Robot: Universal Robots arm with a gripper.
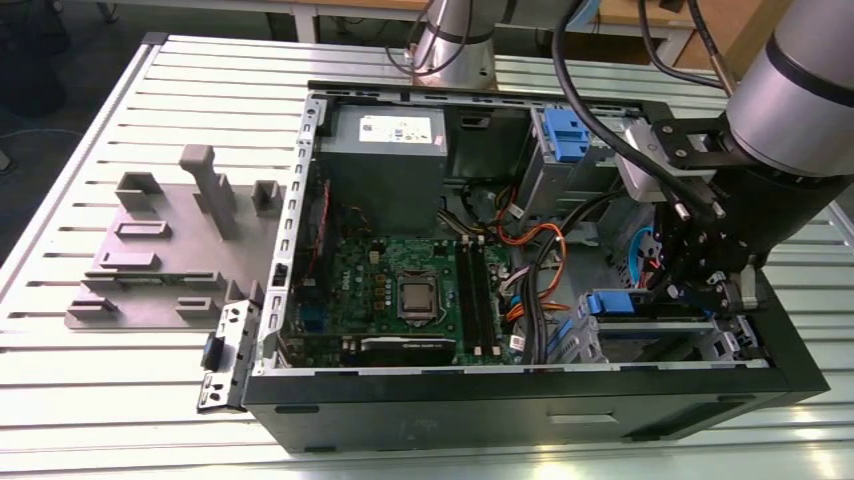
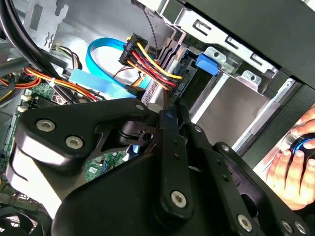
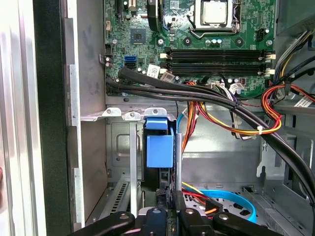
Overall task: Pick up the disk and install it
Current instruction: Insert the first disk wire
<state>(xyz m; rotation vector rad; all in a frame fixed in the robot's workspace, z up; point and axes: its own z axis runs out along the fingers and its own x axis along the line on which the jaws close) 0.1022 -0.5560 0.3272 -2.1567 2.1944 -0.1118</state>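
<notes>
The disk (image 1: 621, 303) stands on edge in the lower drive bay of the open computer case (image 1: 534, 385), at the exterior view's right. Its blue end tab (image 3: 160, 147) faces the motherboard, just under the bay's metal lip. In the second wrist view the disk (image 2: 205, 64) runs from that blue tab along a dark edge into the bay. My gripper (image 1: 694, 295) reaches down into the case at the disk's other end. Its black fingers (image 3: 170, 211) close narrowly on the disk's thin edge, and in the second wrist view the gripper (image 2: 165, 115) meets that edge beside the cable plugs.
Orange, red and yellow wires (image 3: 231, 123) and thick black cables (image 3: 197, 96) cross just beside the bay. A light-blue flat cable (image 2: 106, 81) loops nearby. The motherboard (image 1: 400, 290), grey power supply (image 1: 387, 150) and an upper blue bracket (image 1: 567, 135) share the case. A grey fixture (image 1: 160, 250) lies outside. A person's hand (image 2: 295, 162) rests beyond the case wall.
</notes>
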